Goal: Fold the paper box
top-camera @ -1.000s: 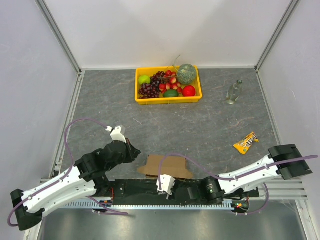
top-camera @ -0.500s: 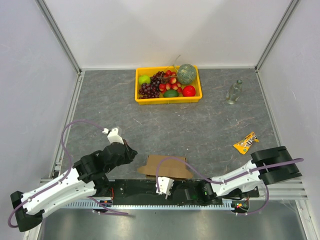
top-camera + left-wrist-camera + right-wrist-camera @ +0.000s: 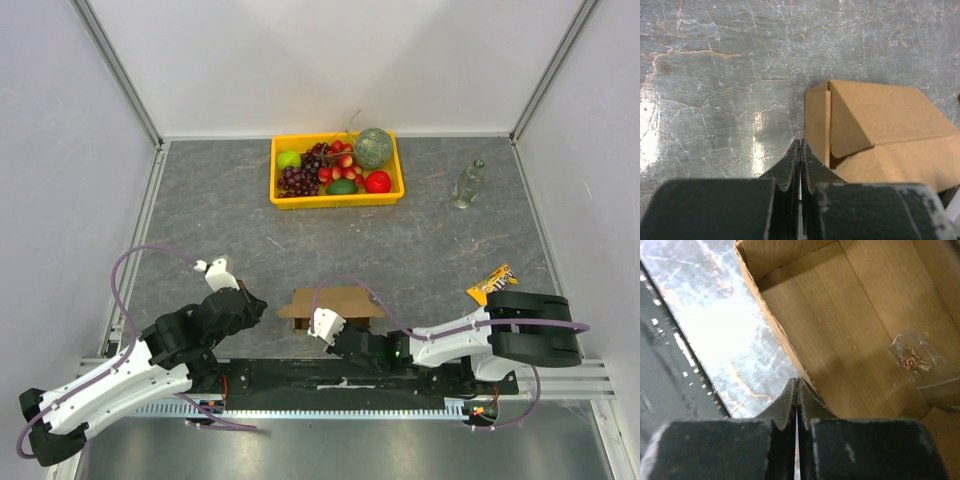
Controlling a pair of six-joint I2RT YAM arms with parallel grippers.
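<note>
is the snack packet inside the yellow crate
No, the snack packet lies outside the yellow crate, well off to its right.

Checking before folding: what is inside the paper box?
The right wrist view shows the paper box floor bare except for a small clear plastic scrap holding something coppery. The part beneath the right gripper is hidden.

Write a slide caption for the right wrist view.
Shut right gripper beside a side wall of the open brown corrugated cardboard box on the grey marbled table.
</note>
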